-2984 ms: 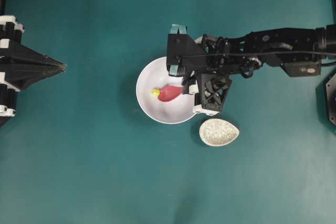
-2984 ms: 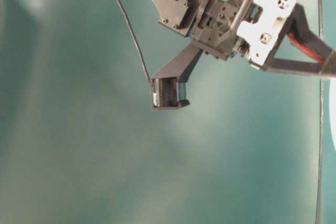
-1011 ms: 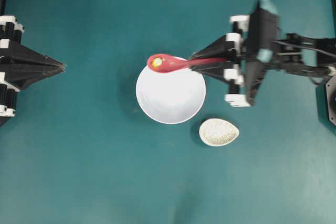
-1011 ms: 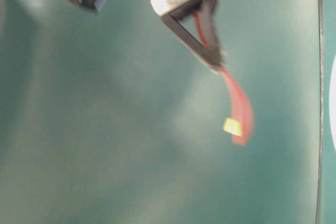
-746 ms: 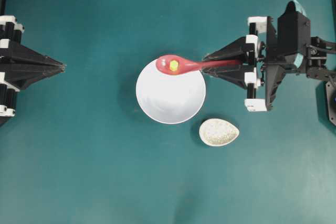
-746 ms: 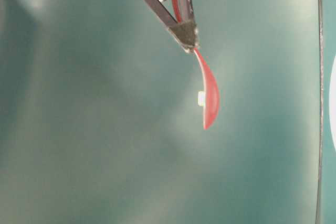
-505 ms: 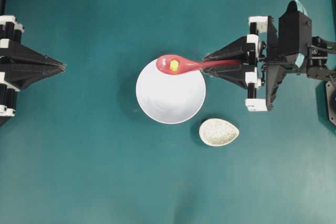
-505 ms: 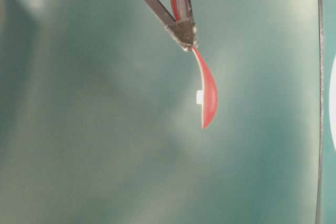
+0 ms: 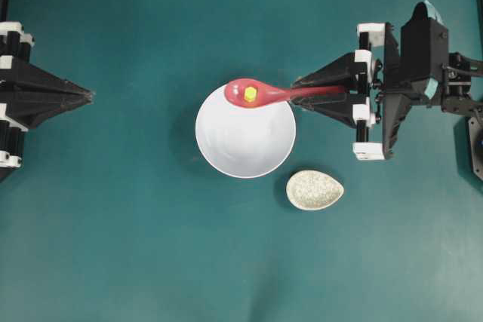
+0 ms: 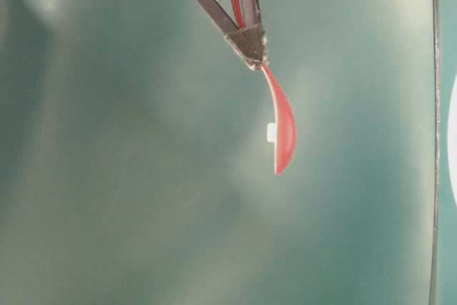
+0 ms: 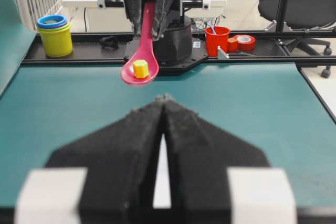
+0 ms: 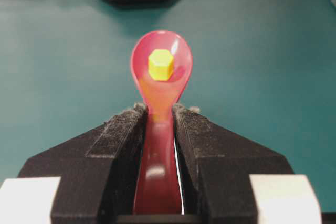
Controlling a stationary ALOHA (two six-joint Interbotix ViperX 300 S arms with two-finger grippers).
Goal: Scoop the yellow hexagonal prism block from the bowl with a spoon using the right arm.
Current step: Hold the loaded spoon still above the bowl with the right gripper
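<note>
My right gripper (image 9: 296,93) is shut on the handle of the pinkish-red spoon (image 9: 260,93) and holds it level above the far rim of the white bowl (image 9: 245,145). The yellow hexagonal prism block (image 9: 250,93) lies in the spoon's scoop. The right wrist view shows the block (image 12: 160,65) sitting in the scoop (image 12: 161,64), with the handle between my fingers (image 12: 157,109). The left wrist view shows the spoon (image 11: 140,61) and block (image 11: 140,68) raised ahead. My left gripper (image 9: 90,96) is shut and empty at the far left, well away from the bowl.
A speckled beige spoon rest (image 9: 315,190) lies just right of the bowl's near side. The table-level view shows the spoon (image 10: 283,133) hanging from the gripper (image 10: 253,55) above the teal table.
Over the last second the right arm held still with the spoon, and the block stayed in the scoop. Since half a second ago nothing has visibly moved.
</note>
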